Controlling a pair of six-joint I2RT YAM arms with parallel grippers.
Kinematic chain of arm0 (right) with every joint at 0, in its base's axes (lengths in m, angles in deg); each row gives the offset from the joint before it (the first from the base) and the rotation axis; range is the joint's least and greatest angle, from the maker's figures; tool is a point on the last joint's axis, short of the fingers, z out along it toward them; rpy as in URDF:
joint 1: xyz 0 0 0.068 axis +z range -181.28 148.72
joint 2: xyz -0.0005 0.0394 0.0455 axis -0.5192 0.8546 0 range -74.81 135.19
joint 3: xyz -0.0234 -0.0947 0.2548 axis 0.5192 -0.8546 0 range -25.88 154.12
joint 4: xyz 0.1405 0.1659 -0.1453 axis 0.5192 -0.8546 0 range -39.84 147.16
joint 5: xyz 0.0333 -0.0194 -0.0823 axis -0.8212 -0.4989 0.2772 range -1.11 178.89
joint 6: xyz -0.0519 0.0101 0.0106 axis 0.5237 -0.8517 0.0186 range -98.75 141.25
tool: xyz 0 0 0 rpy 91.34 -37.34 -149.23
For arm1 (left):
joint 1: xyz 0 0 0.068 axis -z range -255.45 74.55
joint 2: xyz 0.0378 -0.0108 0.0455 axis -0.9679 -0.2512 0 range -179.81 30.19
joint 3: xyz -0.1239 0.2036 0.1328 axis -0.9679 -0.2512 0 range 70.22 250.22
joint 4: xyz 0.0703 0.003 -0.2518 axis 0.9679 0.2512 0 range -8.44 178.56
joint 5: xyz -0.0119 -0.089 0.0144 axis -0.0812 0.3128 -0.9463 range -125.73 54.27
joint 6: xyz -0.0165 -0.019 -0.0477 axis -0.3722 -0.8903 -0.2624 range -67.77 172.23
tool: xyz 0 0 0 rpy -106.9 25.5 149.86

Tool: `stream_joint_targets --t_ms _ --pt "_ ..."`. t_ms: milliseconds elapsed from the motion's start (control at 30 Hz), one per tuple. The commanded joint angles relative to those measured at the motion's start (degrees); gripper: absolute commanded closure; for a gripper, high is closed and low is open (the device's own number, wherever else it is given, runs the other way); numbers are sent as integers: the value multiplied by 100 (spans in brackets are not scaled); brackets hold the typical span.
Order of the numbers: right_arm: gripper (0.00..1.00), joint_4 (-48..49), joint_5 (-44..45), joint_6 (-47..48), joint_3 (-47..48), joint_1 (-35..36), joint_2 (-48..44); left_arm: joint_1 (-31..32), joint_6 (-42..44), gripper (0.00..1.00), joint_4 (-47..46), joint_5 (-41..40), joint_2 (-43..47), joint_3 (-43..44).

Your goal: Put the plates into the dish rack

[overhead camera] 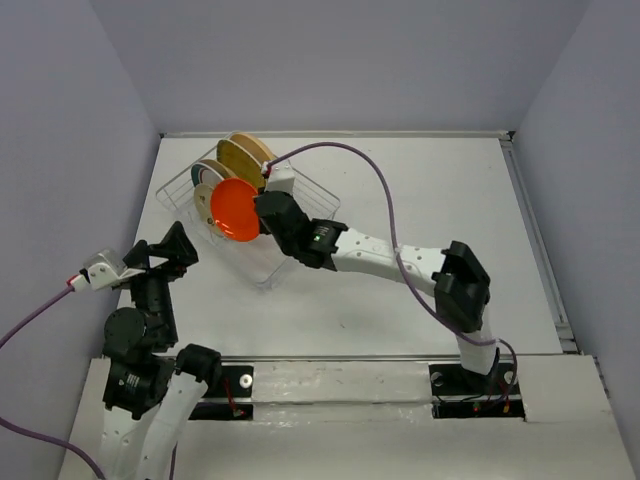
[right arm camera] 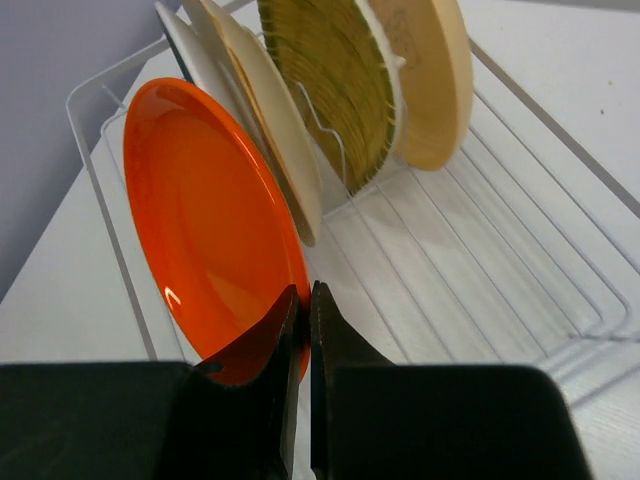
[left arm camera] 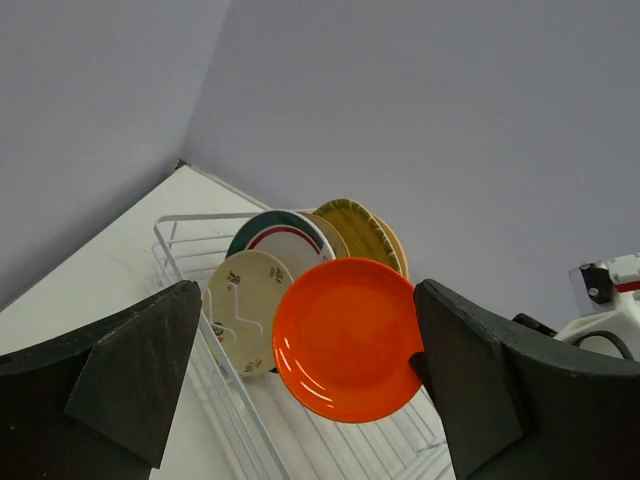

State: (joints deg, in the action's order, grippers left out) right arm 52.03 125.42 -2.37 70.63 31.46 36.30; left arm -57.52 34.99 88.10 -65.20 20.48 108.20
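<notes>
My right gripper (overhead camera: 264, 208) (right arm camera: 303, 292) is shut on the rim of the small red-orange plate (overhead camera: 235, 209) (right arm camera: 205, 235) and holds it upright over the white wire dish rack (overhead camera: 322, 198) (right arm camera: 520, 250). In the rack stand the peach plate (overhead camera: 256, 148) (right arm camera: 432, 70), the yellow-olive ribbed plate (overhead camera: 238, 158) (right arm camera: 330, 90), a beige plate (right arm camera: 270, 130), the white plate with the green-red rim (left arm camera: 280, 236) and the cream painted plate (overhead camera: 206, 194) (left arm camera: 244, 308). My left gripper (overhead camera: 168, 248) (left arm camera: 305, 300) is open and empty, left of the rack (left arm camera: 165, 240); the red-orange plate (left arm camera: 345, 340) shows between its fingers.
The rack sits at the back left of the white table (overhead camera: 420, 200). Grey walls close in on the left, back and right. My right arm (overhead camera: 380, 255) stretches across the table's middle. The rack's near half (right arm camera: 470, 290) holds no plates.
</notes>
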Motion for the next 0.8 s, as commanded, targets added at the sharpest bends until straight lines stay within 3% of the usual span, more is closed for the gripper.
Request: stream_joint_targets --t_ms 0,167,267,367,533,767 --pt "93 407 828 752 1770 352 778 166 -368 1 4 -1225 101 272" --pt "93 433 1592 1622 3346 581 2053 254 -535 1 22 -1570 224 201" --pt "93 1126 2057 2813 4048 634 2765 307 -527 1 13 -1649 295 175" --pt "93 1529 2234 3334 4778 686 3390 342 -492 1 13 -1719 347 166" --pt "93 2777 2472 4180 5009 740 3943 395 -500 1 13 -1676 348 166" --pt "93 3404 2560 4533 5142 740 4287 421 -500 1 5 -1614 277 157"
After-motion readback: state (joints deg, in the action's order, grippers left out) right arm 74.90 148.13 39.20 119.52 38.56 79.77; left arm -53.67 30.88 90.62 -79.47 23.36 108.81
